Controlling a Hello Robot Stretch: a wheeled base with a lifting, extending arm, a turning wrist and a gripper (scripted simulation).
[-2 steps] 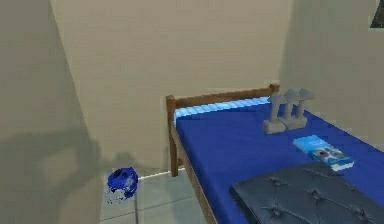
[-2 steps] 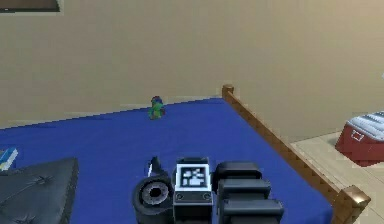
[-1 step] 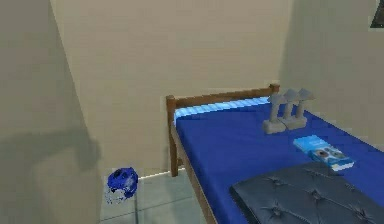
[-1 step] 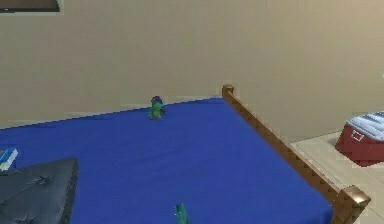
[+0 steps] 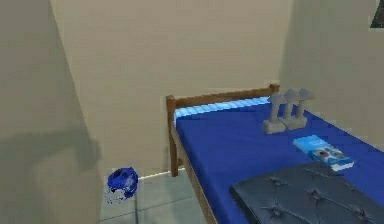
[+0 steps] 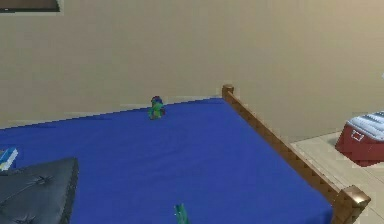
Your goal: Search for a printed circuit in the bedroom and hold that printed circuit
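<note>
A bed with a blue cover (image 5: 240, 140) and a wooden frame (image 5: 220, 96) stands in the forward view's right half. The same blue cover (image 6: 160, 160) spreads across the arm side view. On it, near the far edge, sits a small green and blue blob (image 6: 156, 107). A second small green blob (image 6: 181, 213) lies at the cover's near edge. Neither is clear enough to name.
On the bed are a grey statue-like piece (image 5: 287, 110), a light blue book (image 5: 323, 151) and a dark tufted cushion (image 5: 310, 195). A blue thing (image 5: 122, 185) sits on the floor left of the bed. A red box (image 6: 362, 137) stands on a light wooden surface beyond the footboard.
</note>
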